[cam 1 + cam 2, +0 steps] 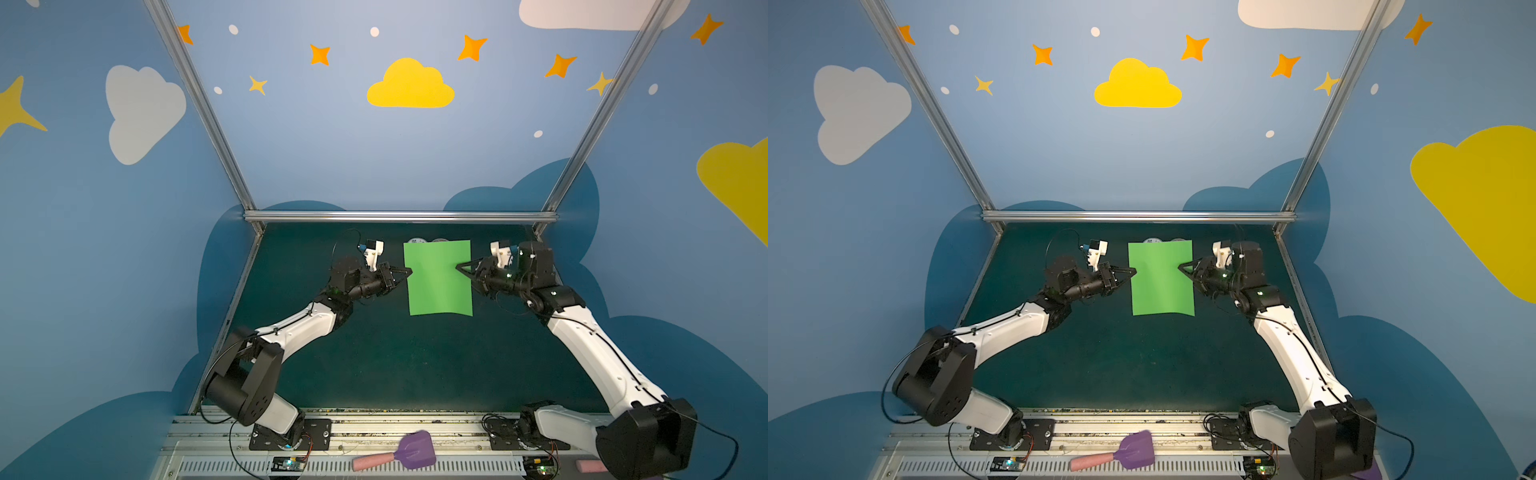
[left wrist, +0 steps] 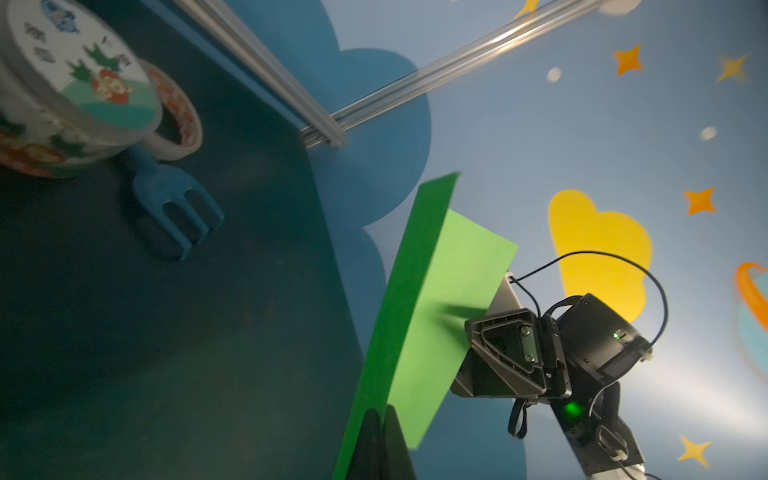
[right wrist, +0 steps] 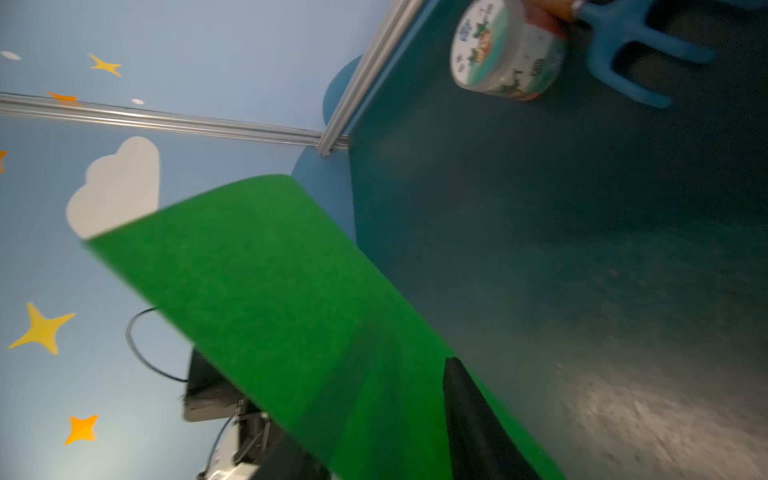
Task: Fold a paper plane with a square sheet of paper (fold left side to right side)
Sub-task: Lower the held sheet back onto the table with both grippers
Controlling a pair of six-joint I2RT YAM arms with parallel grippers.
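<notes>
We find: sheet of paper [image 1: 438,278] between left gripper [image 1: 409,272] and right gripper [image 1: 458,266] | tub and tape roll [image 1: 415,240] just behind it | scoop [image 1: 415,451] on front rail [image 1: 374,430].

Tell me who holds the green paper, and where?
The left gripper pinches the square sheet of paper at its left edge; the right gripper is open at its right edge.

Print stands on the round tub's side and on its lid [image 2: 79,70]: a small blue emblem near the rim, a few dark characters scattered over the white field, and red fruit with green leaves above a teal band. The characters are too blurred to read, and the same holds in the right wrist view. The tape roll [image 2: 183,116], touching the tub, carries a red-orange pattern with no legible lettering.
</notes>
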